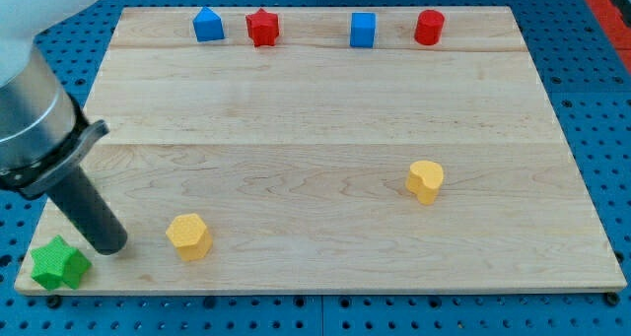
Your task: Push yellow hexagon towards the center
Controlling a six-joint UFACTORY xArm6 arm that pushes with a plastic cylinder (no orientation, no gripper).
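The yellow hexagon (188,235) lies on the wooden board (325,129) near its bottom left. My tip (110,245) rests on the board just left of the hexagon, with a small gap between them. The dark rod slants up to the view's left from the tip. A green star (58,264) sits at the bottom left corner, just left of and below my tip.
A yellow heart-shaped block (425,180) lies right of the middle. Along the top edge stand a blue house-shaped block (208,26), a red star (262,27), a blue cube (363,30) and a red cylinder (429,28). Blue pegboard surrounds the board.
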